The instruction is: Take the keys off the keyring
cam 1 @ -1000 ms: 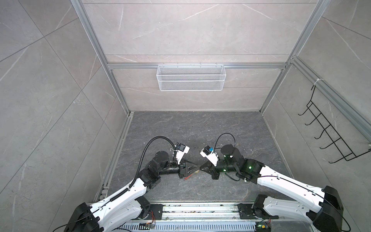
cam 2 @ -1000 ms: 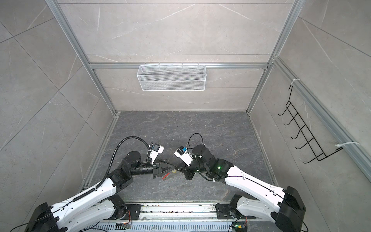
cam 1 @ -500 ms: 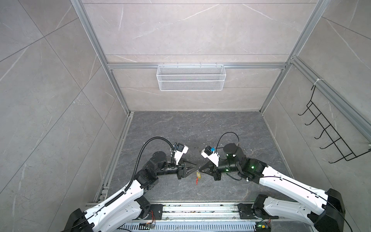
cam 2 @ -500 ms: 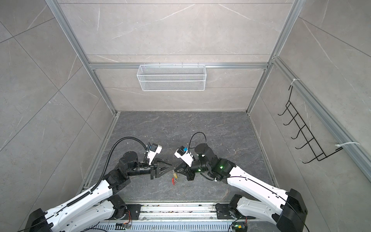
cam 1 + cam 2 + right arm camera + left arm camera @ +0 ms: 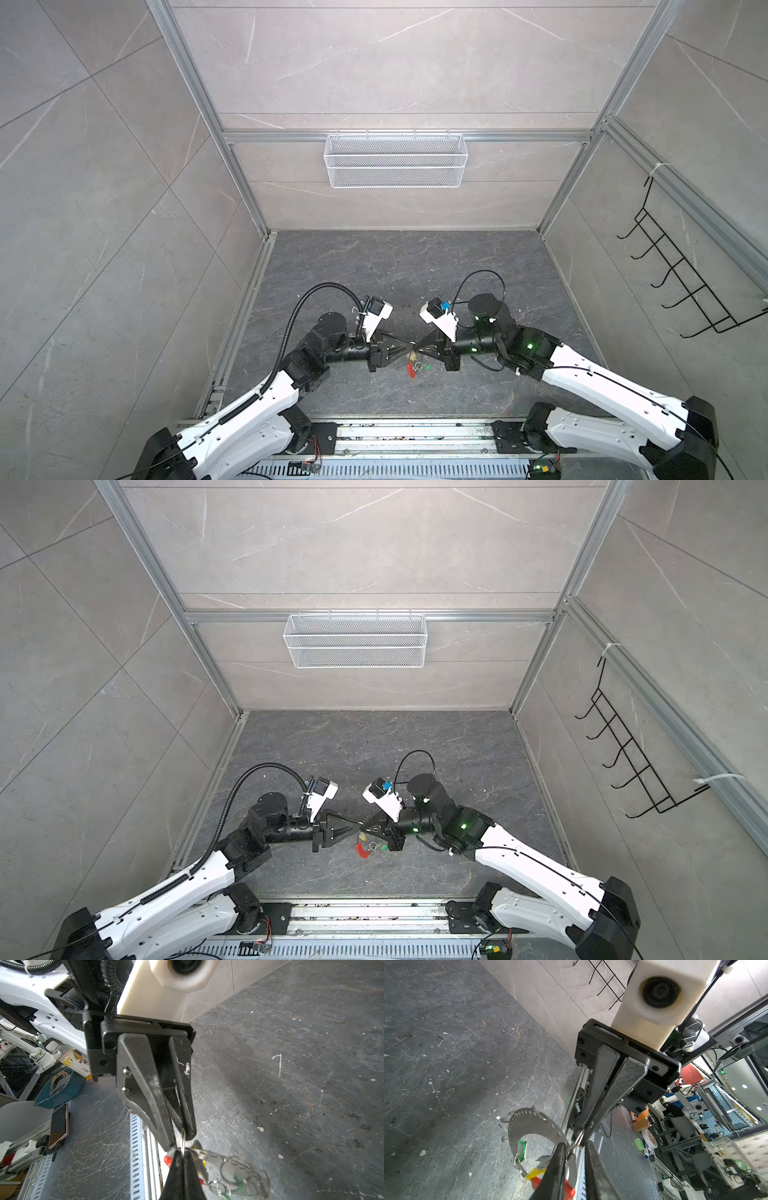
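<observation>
Two small metal keys with green and yellow plastic tags [image 5: 522, 1147] dangle from the large thin grey metal keyring with red sleeve [image 5: 362, 851], above the dark stone bench [image 5: 374, 270]. The right tool [image 5: 182, 1155] clamps its wire to steady it. The left tool [image 5: 574, 1145], narrow, straddles it, and I cannot tell whether it grips. Half a second ago the tools stood apart, the left wider.

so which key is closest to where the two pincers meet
The yellow-tagged key, right at that meeting point; the green-tagged key sits farther off.
</observation>
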`<state>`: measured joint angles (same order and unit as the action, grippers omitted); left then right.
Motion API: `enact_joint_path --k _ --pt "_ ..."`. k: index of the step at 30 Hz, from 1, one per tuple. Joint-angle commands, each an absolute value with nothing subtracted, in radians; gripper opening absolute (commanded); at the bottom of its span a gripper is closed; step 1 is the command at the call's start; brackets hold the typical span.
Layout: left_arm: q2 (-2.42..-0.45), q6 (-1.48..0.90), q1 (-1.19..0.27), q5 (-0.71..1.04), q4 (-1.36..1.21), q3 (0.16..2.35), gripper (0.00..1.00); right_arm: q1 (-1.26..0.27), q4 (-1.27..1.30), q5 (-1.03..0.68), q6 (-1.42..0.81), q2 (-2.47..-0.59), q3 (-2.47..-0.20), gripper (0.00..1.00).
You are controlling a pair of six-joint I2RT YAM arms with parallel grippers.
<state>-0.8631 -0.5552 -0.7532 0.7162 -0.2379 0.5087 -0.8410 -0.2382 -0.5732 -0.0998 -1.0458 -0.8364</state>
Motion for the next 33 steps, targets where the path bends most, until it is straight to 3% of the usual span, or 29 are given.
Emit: enact_joint_path --k 1,5,10,13,17,22,33 --pt "-0.86 -0.534 -0.763 0.74 -0.273 0.554 0.12 -0.834 -0.24 -0.58 -0.088 -1.04 -0.869 0.0" --pt "-0.857 -0.54 -0.77 0.719 -0.285 0.556 0.01 -0.833 -0.231 -0.579 -0.096 -1.04 -0.87 0.0" --pt "-0.844 -0.557 -0.78 0.668 -0.317 0.557 0.0 -0.833 -0.207 -0.572 -0.125 -1.021 -0.87 0.0" --pt "-0.822 -0.567 -0.788 0.609 -0.354 0.549 0.0 -0.833 -0.159 -0.562 -0.163 -0.989 -0.859 0.13" --pt "-0.786 -0.578 -0.802 0.501 -0.407 0.532 0.0 -0.833 -0.03 -0.517 -0.251 -0.922 -0.819 0.38" --pt "-0.758 -0.59 -0.813 0.418 -0.483 0.518 0.0 -0.833 0.213 -0.417 -0.394 -0.852 -0.725 0.5" --pt "-0.759 -0.628 -0.816 0.366 -0.583 0.515 0.0 -0.834 0.415 -0.485 -0.502 -0.952 -0.728 0.46"
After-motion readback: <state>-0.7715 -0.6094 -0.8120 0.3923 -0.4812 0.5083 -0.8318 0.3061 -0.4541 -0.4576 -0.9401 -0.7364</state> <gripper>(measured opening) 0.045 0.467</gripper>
